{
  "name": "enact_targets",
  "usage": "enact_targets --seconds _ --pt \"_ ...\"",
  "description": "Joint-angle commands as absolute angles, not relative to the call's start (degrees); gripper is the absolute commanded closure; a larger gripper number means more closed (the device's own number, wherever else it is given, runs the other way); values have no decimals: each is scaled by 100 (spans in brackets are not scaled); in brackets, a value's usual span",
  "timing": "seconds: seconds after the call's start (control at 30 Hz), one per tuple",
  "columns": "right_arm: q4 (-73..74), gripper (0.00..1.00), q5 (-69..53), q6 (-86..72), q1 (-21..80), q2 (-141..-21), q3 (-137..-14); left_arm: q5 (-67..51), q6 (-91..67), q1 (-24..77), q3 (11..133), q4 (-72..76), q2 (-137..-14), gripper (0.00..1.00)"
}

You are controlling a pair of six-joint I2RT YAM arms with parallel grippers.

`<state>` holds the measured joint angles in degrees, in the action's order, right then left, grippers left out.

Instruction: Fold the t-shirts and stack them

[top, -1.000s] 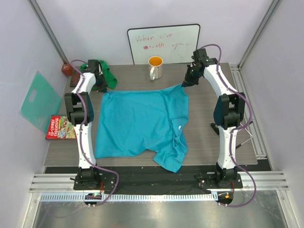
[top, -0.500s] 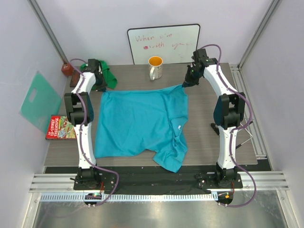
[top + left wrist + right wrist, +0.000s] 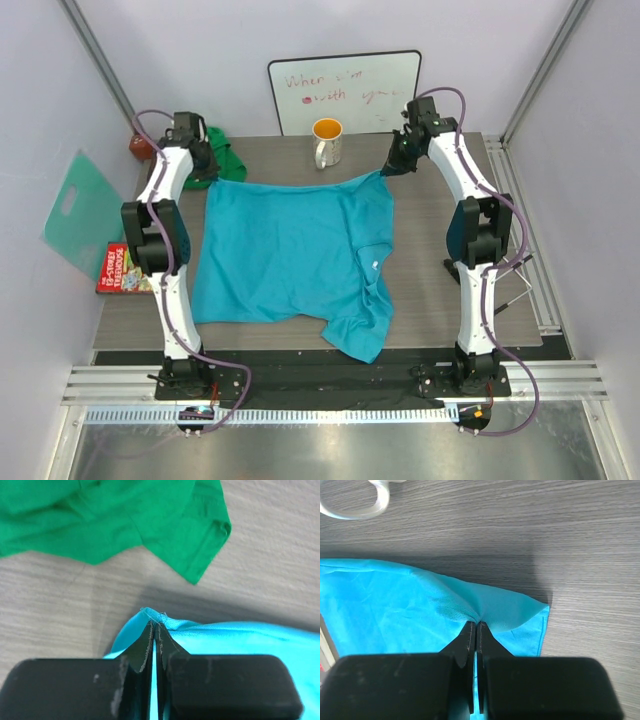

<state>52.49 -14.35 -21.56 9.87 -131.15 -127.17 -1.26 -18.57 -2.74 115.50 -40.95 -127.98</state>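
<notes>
Seen from above, a turquoise blue t-shirt [image 3: 290,250] lies spread across a grey wooden table [image 3: 430,300]. Its near right part is rumpled, with one fold reaching almost to the table's front edge between the two arm bases. Farther back the cloth lies flatter and stretches to a taut far edge. At the far left corner the left gripper [image 3: 154,627] is clenched on a small peak of blue cloth. At the far right corner the right gripper [image 3: 474,625] pinches the hem the same way, jaws tight together. Each corner sits right between the fingertips and is lifted slightly off the wood. The shirt appears to be mid-way through being spread out before its first fold. The next move probably calls for both arms to carry the far edge evenly toward the near side. Just beyond the left corner lies a crumpled green t-shirt [image 3: 100,520], not yet folded. A mug [image 3: 327,142] and a whiteboard [image 3: 345,92] stand at the back.
</notes>
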Motion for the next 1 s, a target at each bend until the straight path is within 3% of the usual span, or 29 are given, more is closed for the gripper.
enact_targets --seconds 0.0,0.43,0.97 --pt "5168 99 -1696 -2162 1019 -12561 -12570 -255 -1749 -273 11058 -3876 -12086 100" --pt "5256 99 -1995 -2012 1248 -11427 -11321 255 -1810 -272 9081 -3463 -10196 100" --pt "5616 99 -1768 -1977 1608 -10521 -9976 623 -2109 -229 8736 -4333 -9616 100"
